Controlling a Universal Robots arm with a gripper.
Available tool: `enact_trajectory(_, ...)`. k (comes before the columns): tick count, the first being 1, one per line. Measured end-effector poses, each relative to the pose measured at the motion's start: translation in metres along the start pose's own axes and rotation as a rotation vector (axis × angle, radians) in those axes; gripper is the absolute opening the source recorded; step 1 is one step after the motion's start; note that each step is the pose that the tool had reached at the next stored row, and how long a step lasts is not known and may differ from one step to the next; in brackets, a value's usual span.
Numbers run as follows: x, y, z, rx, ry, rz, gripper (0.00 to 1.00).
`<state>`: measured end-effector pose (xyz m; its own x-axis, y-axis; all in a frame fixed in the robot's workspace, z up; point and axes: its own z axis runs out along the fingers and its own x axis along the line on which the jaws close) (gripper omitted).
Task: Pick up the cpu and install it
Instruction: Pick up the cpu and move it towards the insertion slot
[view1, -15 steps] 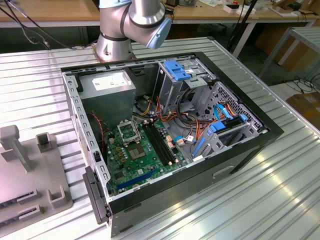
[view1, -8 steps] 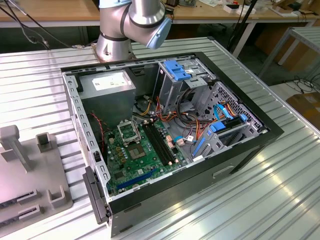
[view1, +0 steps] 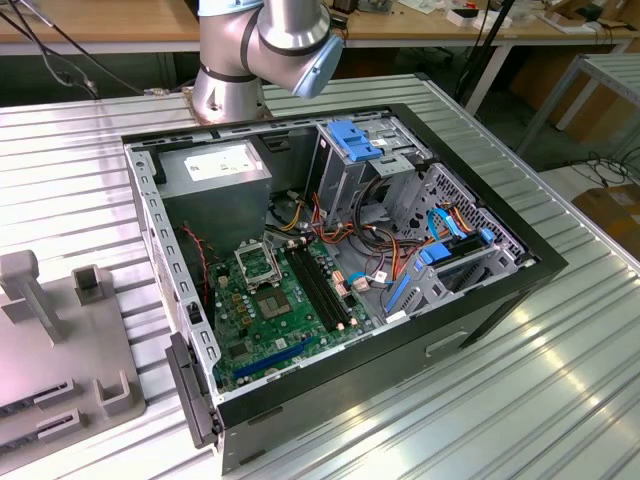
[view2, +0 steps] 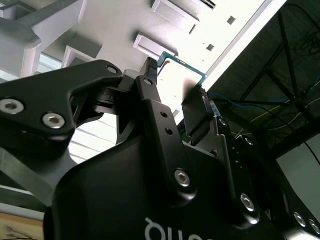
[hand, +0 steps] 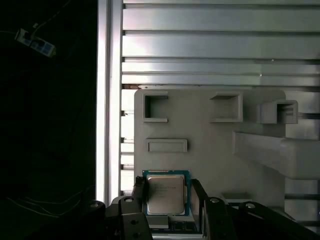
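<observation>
Your gripper (hand: 168, 196) has its jaws clamped on the cpu (hand: 165, 192), held squarely between them, the grey fixture tray (hand: 210, 160) just past the jaw tips.

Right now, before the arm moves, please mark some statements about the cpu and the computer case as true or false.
1. The cpu is at the gripper, at the grey holder. True.
2. The computer case lies open, its motherboard showing. True.
3. The cpu sits on the motherboard. False: it is at the holder, outside the case.
4. The holder is at the exterior view's right of the case. False: it is at its left.
</observation>
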<state>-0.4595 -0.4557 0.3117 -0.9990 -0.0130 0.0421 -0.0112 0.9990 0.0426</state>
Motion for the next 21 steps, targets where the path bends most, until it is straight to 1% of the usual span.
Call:
enact_trajectory(16, 0.0004, 0.0004, -0.0081, 0.0, 0.0, 0.0, 0.46)
enact_trajectory(21, 0.0005, 0.0005, -0.012, 0.0, 0.0, 0.0, 0.46)
